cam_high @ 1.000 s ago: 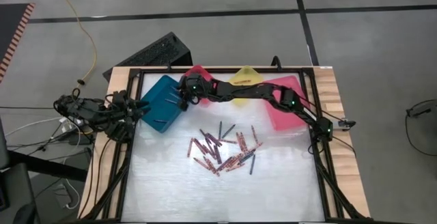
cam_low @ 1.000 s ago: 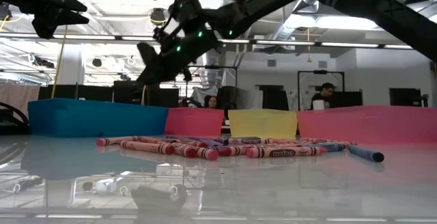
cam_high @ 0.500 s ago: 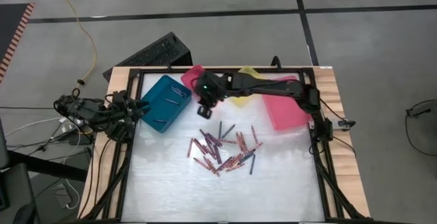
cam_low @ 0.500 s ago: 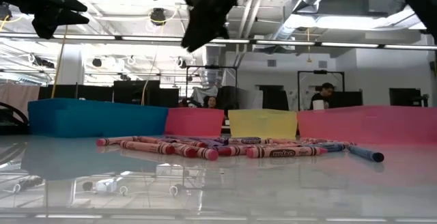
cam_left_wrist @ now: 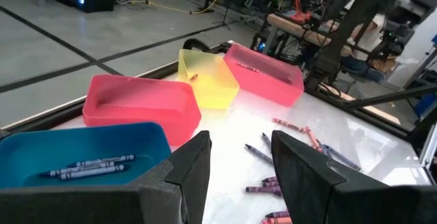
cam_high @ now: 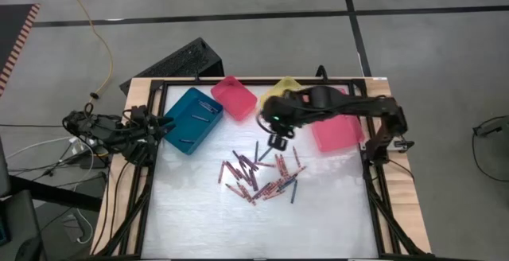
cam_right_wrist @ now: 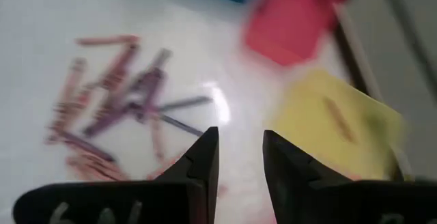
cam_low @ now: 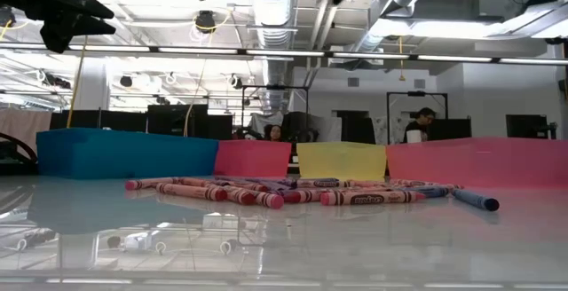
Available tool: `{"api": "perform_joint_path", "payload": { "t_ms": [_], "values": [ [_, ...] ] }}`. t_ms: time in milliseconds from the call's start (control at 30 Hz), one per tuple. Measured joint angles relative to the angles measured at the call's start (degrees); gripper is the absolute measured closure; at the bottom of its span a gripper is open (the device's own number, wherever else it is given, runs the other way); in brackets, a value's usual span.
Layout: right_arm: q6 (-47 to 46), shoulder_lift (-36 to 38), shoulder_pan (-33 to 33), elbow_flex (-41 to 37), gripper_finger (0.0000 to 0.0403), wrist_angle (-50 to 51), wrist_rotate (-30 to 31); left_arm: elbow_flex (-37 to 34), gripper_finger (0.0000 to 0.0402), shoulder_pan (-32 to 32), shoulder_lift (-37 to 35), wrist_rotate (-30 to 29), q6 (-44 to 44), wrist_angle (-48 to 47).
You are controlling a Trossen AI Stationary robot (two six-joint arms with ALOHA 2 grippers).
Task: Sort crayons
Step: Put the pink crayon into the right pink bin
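The right arm's dark two-finger pincer (cam_high: 277,141) is hanging above the white tabletop (cam_high: 191,205) with its fingers standing apart and nothing showing between them. Directly beneath and just ahead of it, the heap of short thin wax crayons (cam_high: 260,175) is lying loose on the table, mostly red and pink sticks with a few dark blue-grey ones mixed in, some crossing over one another. From table height the same heap (cam_low: 302,191) is stretching in a low row in front of the bins, with one blue crayon (cam_low: 476,200) lying a little apart at the end.

Just behind the pincer, the small yellow plastic bin (cam_high: 280,88) is sitting against the far edge, with what looks like one crayon in it. Beside that, on the pincer's own arm side, the larger pink rectangular plastic bin (cam_high: 340,130) is lying partly under the arm. On the other side of the yellow one, the smaller pink plastic bin (cam_high: 233,97) is standing near, and farther off still the teal plastic bin (cam_high: 189,119) is holding a few dark crayons (cam_left_wrist: 85,169).

The left arm's pincer (cam_left_wrist: 239,166) is waiting well away from the heap, at the teal bin's outer side by the table's edge, its two dark fingers parted and empty.

Beyond the table, a person (cam_low: 421,122) is sitting at a desk in the room behind.
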State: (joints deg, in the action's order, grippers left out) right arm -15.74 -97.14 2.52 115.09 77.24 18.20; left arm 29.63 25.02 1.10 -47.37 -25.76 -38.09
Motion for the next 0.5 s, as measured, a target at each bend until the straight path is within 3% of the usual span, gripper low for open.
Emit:
{"api": "perform_joint_path", "payload": {
  "t_ms": [200, 500],
  "values": [
    [-16.0, 4.2, 7.5, -3.2, 0.0294, 9.5, 12.0, 0.0, 0.0256, 0.0, 0.0, 0.0, 0.0, 0.0],
    [-38.0, 9.9, 17.1, -25.0, 0.0294, 6.2, 13.3, 0.0, 0.0256, 0.0, 0.0, 0.0, 0.0, 0.0]
  ]
}}
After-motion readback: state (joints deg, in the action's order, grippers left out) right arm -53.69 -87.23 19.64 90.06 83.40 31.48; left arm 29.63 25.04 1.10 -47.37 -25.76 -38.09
